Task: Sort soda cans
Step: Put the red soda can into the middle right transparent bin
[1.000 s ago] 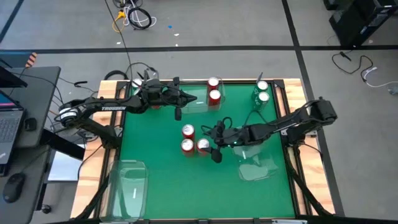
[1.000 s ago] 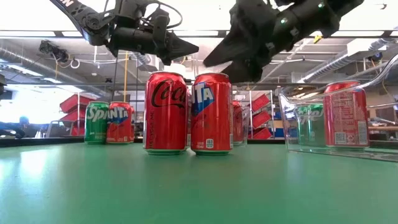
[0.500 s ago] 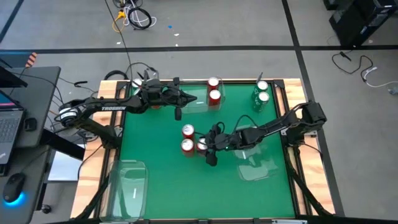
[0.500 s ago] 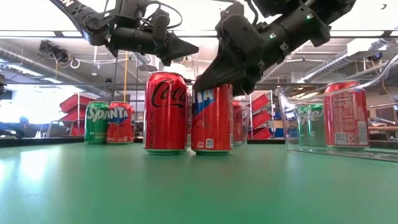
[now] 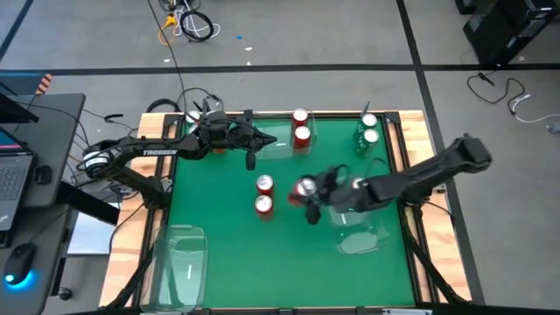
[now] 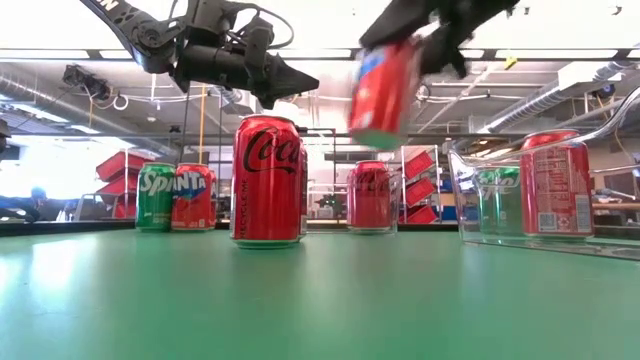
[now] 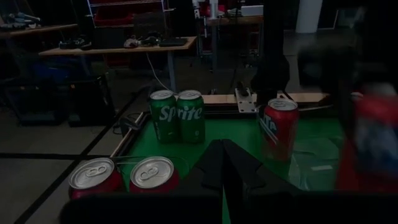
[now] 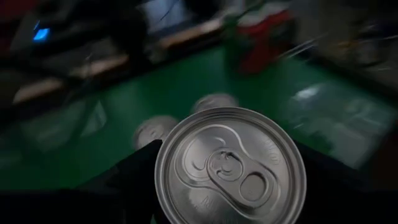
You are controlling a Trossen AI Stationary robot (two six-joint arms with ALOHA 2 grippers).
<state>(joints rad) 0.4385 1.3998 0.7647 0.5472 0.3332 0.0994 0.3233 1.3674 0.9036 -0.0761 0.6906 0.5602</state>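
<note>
My right gripper [image 5: 308, 194] is shut on a red soda can [image 5: 304, 187], held tilted in the air [image 6: 385, 90] over the middle of the green table. Two more red cans [image 5: 263, 194] stand upright on the mat to its left. Two red cans [image 5: 301, 126] stand at the far edge in a clear tray, and two green cans [image 5: 368, 129] stand at the far right. My left gripper [image 5: 262, 140] hangs shut and holds nothing, above the far left part of the table, beside that tray. My right gripper pinches the red can between its two fingers [image 8: 127, 180], one on each side of the can's body just below the silver top [image 8: 230, 165]. The top faces back toward the wrist. The can hangs tilted, its base lifted clear of the mat [image 6: 375, 135].
A clear plastic tray [image 5: 363, 232] lies under and near my right arm at the right. Another clear tray [image 5: 179, 258] sits at the near left corner. Wooden rails [image 5: 418, 131] frame the mat. Bare mat lies along the near edge.
My right gripper came down around the red can that stood beside the two red cans, took hold of it, then rose and went toward the table's right edge. The can is now lifted clear and tipped. The two neighbouring cans stayed where they were.
</note>
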